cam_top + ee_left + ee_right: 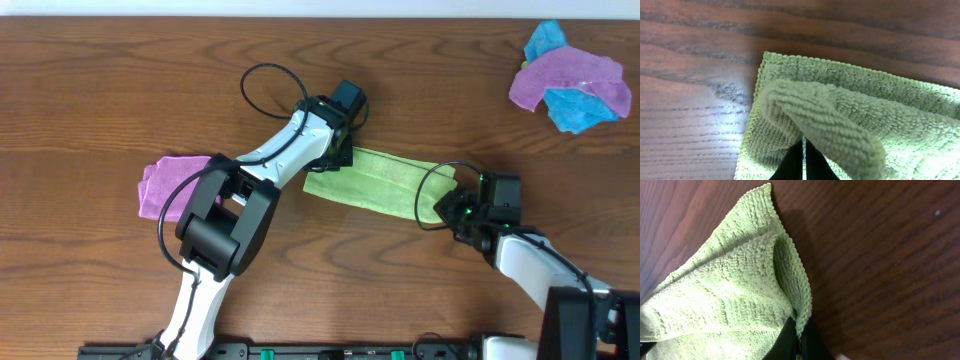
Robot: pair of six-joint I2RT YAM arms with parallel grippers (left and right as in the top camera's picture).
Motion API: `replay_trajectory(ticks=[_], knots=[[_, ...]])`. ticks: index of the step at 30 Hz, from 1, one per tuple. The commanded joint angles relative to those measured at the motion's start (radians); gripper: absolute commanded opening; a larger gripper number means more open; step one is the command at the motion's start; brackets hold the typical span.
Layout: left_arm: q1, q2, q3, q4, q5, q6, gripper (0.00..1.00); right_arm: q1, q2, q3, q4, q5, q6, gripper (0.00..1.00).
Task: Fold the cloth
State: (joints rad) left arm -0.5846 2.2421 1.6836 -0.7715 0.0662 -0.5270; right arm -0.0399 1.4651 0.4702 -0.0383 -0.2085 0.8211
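The lime-green cloth (375, 181) lies as a narrow folded band across the middle of the table. My left gripper (338, 152) is at its left end, shut on a raised fold of the cloth (830, 120) with black fingertips (804, 162) pinched together. My right gripper (450, 205) is at the right end, shut on the cloth's stitched edge (740, 280), its fingertips (799, 340) pressed on the hem.
A purple cloth (170, 182) lies left of the left arm. A pile of purple (565, 75) and bright blue cloths (585, 108) sits at the far right back. Black cables (270, 85) loop near the left wrist.
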Motion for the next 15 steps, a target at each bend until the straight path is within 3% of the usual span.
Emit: replay_trajectory(ticks=[1, 15], knots=[[0.001, 0.028, -0.042, -0.037, -0.026, -0.020, 0.06, 0.000, 0.028, -0.006, -0.050, -0.002, -0.036, 0.01], [-0.019, 0.028, -0.123, -0.014, -0.005, -0.057, 0.06, 0.002, -0.021, 0.135, -0.138, -0.036, -0.105, 0.01]])
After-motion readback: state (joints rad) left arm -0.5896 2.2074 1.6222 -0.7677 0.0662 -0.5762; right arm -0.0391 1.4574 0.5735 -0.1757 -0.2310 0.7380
